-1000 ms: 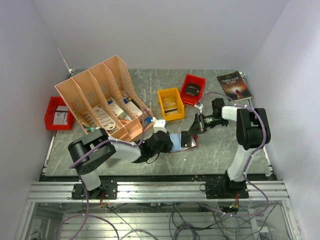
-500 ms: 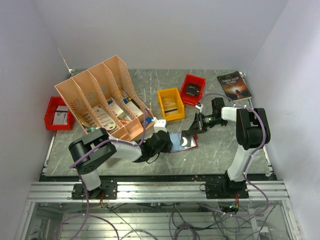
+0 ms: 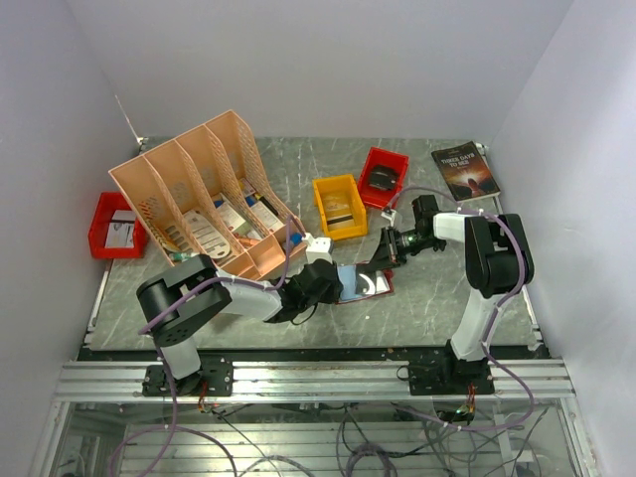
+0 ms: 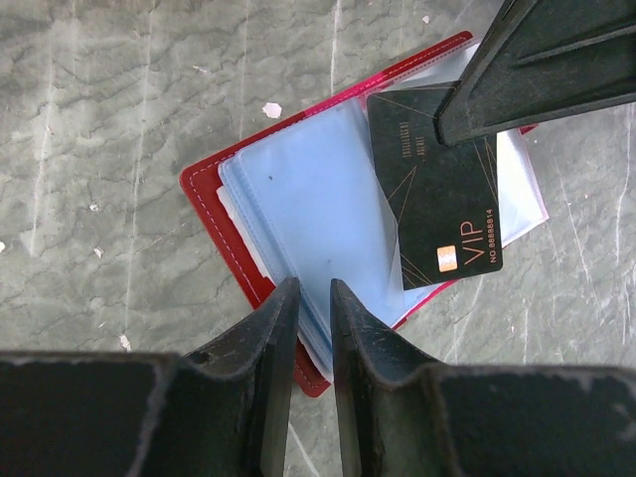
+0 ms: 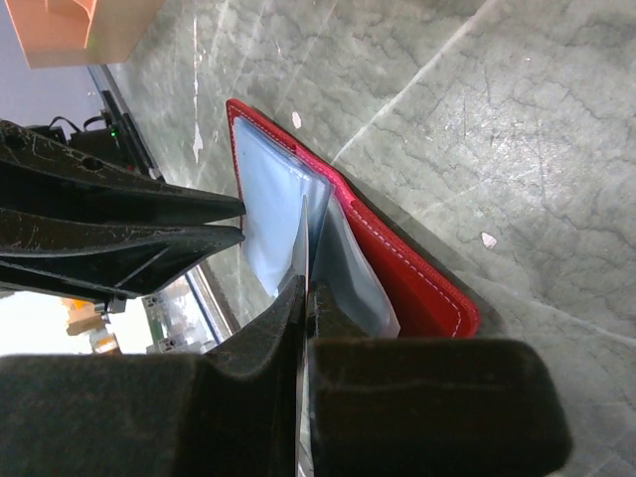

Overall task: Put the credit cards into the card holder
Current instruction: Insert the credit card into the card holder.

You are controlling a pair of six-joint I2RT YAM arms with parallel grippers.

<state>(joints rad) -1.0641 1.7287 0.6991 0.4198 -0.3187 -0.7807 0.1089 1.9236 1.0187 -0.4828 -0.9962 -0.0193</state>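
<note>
The red card holder (image 4: 206, 191) lies open on the marble table, its clear pockets facing up; it also shows in the top view (image 3: 383, 288) and the right wrist view (image 5: 417, 288). My left gripper (image 4: 314, 286) is shut on the near edge of its clear pocket leaves. My right gripper (image 5: 306, 283) is shut on a dark credit card marked VIP (image 4: 437, 189), holding it edge-down over the holder's right half, its lower end against the pocket leaves. In the right wrist view only the card's thin edge (image 5: 301, 238) shows. The right gripper's fingers (image 4: 537, 60) show top right in the left wrist view.
A yellow bin (image 3: 340, 206) and a red bin (image 3: 383, 177) stand behind the holder. A dark book (image 3: 465, 169) lies at the back right. An orange file rack (image 3: 204, 194) with papers stands at the left, with another red bin (image 3: 114, 227) beside it.
My right gripper has shifted a little left with the card, bringing it lower over the open holder. The left gripper has stayed on the holder's edge.
</note>
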